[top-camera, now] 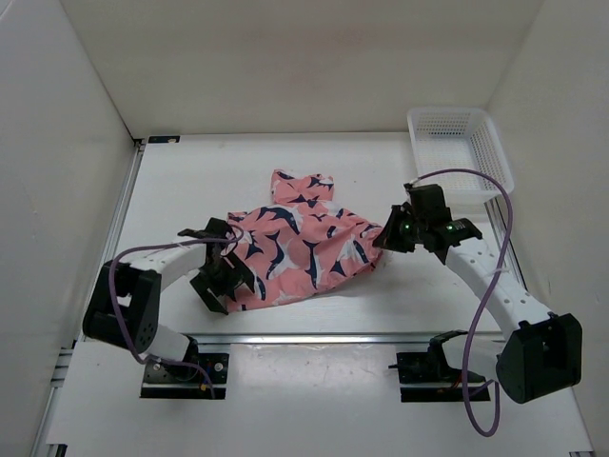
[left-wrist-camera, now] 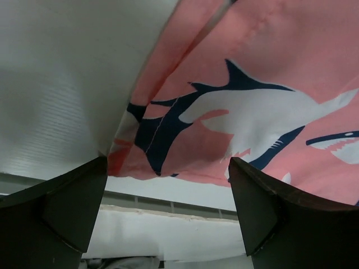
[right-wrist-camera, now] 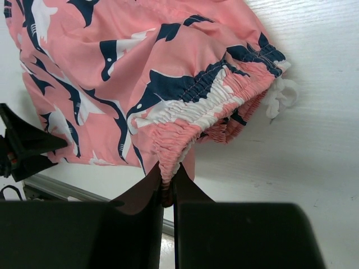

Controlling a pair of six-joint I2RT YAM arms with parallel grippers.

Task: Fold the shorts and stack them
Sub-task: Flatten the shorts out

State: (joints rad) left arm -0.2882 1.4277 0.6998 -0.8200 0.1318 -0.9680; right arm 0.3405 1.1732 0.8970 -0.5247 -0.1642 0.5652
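Jaws spread wide, the left gripper [left-wrist-camera: 168, 190] brackets a hem [left-wrist-camera: 140, 165] of the shorts [top-camera: 300, 249], gripping nothing; the garment lies rumpled at the middle of the table [top-camera: 190, 181]. On the right gripper [right-wrist-camera: 167, 182], jaws are clamped on the elastic waistband [right-wrist-camera: 207, 103]. Light and limp, the fabric would likely sag unless held at 2 firm edges.

The salmon-pink shorts [top-camera: 295, 243], printed with navy-and-white sharks, lie rumpled on the surface [top-camera: 190, 181], left of the white basket [top-camera: 497, 150] and nearer the camera. Their gathered elastic waistband is bunched at the basket-side end.
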